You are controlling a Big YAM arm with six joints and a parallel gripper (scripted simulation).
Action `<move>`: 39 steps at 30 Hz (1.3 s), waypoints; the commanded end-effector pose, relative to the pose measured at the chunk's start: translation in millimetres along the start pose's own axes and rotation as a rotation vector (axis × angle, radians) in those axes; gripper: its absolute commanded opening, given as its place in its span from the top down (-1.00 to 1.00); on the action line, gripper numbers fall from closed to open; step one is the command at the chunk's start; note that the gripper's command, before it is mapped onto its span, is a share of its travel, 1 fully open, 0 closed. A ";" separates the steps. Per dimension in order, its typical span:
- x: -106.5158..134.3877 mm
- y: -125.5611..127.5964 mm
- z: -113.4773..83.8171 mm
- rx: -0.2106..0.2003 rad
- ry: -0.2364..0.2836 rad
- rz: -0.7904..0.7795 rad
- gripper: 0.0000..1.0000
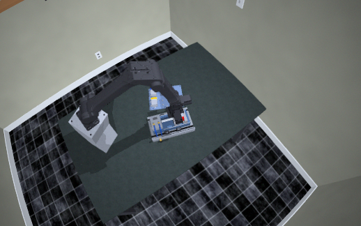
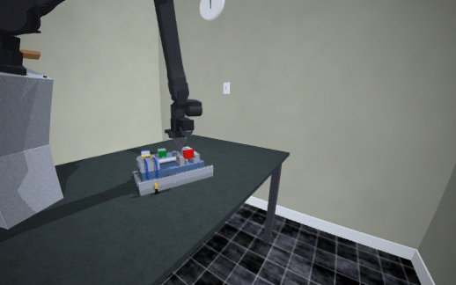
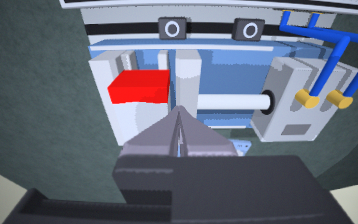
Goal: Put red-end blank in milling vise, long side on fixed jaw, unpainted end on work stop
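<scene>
The red-ended blank (image 3: 140,89) (image 2: 188,153) (image 1: 182,118) lies in the vise between the fixed jaw (image 3: 102,75) and the moving jaw (image 3: 188,75). In the wrist view its red end points toward the vise's long side rail, its long side appears to be against the fixed jaw, and a gap separates it from the moving jaw. Two low bars show past the red end. My gripper (image 3: 179,111) (image 2: 180,149) is shut and empty, its tips beside the blank on the moving-jaw side. The work stop and the blank's unpainted end are hidden.
The blue plate (image 1: 179,88) (image 3: 243,146) lies beside the vise, partly under the arm. A yellow-marked blank (image 1: 154,99) is on it. A green end (image 2: 162,153) shows behind the vise. Blue hoses (image 3: 330,65) rise by the hose-side end block (image 3: 287,117).
</scene>
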State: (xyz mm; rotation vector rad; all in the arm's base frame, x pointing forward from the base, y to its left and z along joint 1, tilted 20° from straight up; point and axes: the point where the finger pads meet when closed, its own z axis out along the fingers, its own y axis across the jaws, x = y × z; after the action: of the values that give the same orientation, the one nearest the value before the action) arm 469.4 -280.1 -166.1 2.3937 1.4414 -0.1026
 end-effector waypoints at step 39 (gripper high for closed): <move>0.3 -2.8 -32.0 -0.016 0.002 0.007 1.00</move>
State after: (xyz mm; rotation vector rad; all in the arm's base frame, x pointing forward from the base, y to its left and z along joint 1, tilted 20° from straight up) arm 459.6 -271.2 -154.6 2.3927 1.4437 -0.1003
